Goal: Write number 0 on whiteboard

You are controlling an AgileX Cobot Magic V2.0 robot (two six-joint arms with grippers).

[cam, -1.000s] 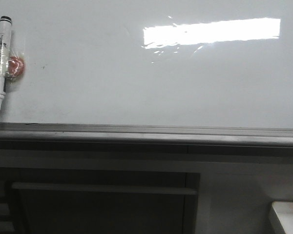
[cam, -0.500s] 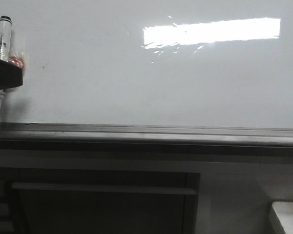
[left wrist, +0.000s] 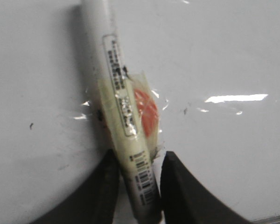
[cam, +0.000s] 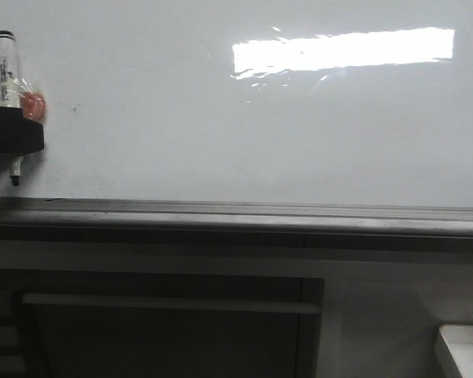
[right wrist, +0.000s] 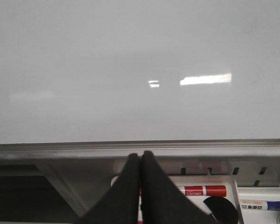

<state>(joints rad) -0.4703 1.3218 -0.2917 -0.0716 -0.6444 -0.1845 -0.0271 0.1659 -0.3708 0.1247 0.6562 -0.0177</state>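
Observation:
The whiteboard (cam: 244,126) fills the upper front view, glossy white with a bright light reflection. No number 0 is in view on it. A white marker (left wrist: 123,107) with a barcode label and a red disc (left wrist: 147,109) taped to its side lies against the board at the far left. My left gripper (left wrist: 141,156) is shut on the marker's lower barrel, one dark finger on each side. In the front view this gripper (cam: 16,130) covers the marker's middle; its black tip (cam: 16,179) points down. My right gripper (right wrist: 141,156) is shut and empty, below the board's rail.
A grey metal rail (cam: 236,214) runs along the board's lower edge. Below it is a dark cabinet front with a pale bar (cam: 169,303). A white tray (right wrist: 242,184) under the right gripper holds a red marker (right wrist: 203,191), a blue marker (right wrist: 263,205) and a black round piece (right wrist: 219,210).
My left gripper came in from the left edge over the marker and closed on it. The marker's tip has swung to the right. The right side looks the same.

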